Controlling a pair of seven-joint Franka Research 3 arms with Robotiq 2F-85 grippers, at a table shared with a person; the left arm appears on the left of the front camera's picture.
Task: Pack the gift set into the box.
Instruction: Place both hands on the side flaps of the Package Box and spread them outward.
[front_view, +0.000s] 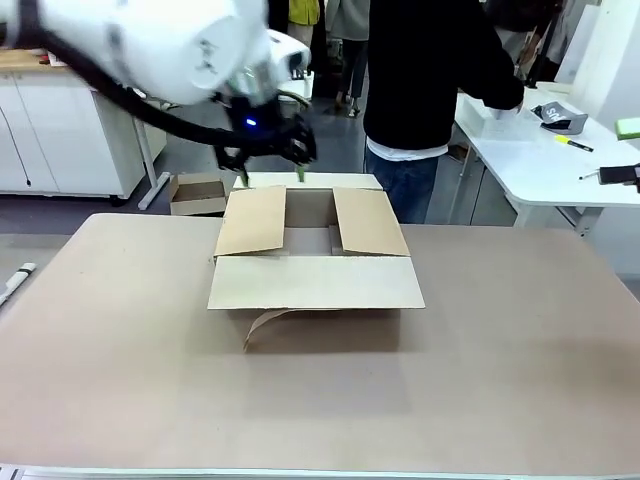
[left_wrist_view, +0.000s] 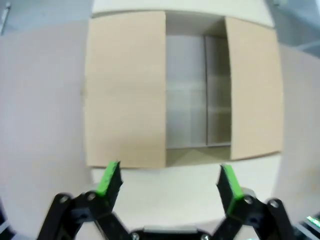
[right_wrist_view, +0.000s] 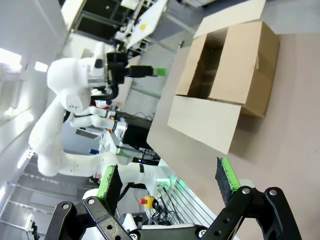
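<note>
The box (front_view: 313, 282) stands in the middle of the table with its near and far flaps spread wide and its two side flaps folded inward, partly covering the opening. Its inside looks empty in the left wrist view, which looks straight down at the box (left_wrist_view: 125, 90). My left gripper (front_view: 271, 176) hangs open just above the box's far edge, holding nothing (left_wrist_view: 170, 177). My right gripper (right_wrist_view: 167, 179) is open and empty, well away from the box (right_wrist_view: 235, 65), and its fingertips show at the right edge of the front view. A dark grey bundle with white lettering (front_view: 559, 116), seemingly the gift set, lies on a side table at the far right.
A person in a black top (front_view: 430, 60) stands behind the box, one hand on the white side table (front_view: 530, 160). A smaller cardboard box (front_view: 197, 192) sits on the floor beyond the table's far left edge. A white pen-like item (front_view: 17, 277) lies at the table's left edge.
</note>
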